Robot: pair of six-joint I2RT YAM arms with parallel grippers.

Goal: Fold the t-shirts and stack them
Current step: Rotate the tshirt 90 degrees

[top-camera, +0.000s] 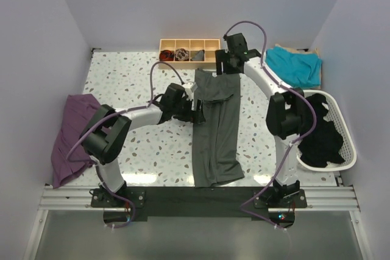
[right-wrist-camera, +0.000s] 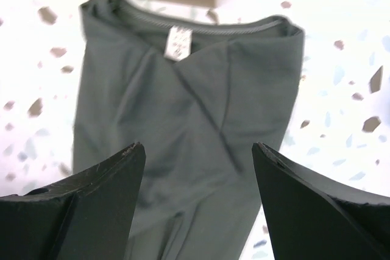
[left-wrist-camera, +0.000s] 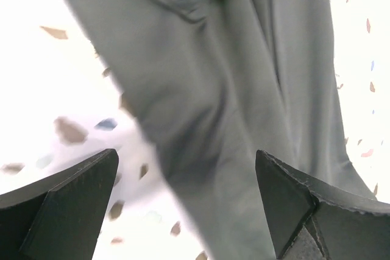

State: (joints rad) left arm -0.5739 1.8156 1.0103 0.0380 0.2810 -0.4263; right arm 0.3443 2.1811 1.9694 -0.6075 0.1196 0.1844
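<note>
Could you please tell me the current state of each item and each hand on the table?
Grey t-shirt: folded lengthwise into a long strip, lying flat, not held.
Teal t-shirt: roughly folded, at the far right corner.
Purple cloth: unfolded, hanging over the left table edge.
Basket: holding dark clothes.
Tray: some compartments filled.
Left hand: open, over the grey t-shirt.
Right hand: open, over its collar.

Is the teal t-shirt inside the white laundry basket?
No, the teal t-shirt lies outside the white laundry basket, beyond its far rim, and only black clothing fills the basket.
</note>
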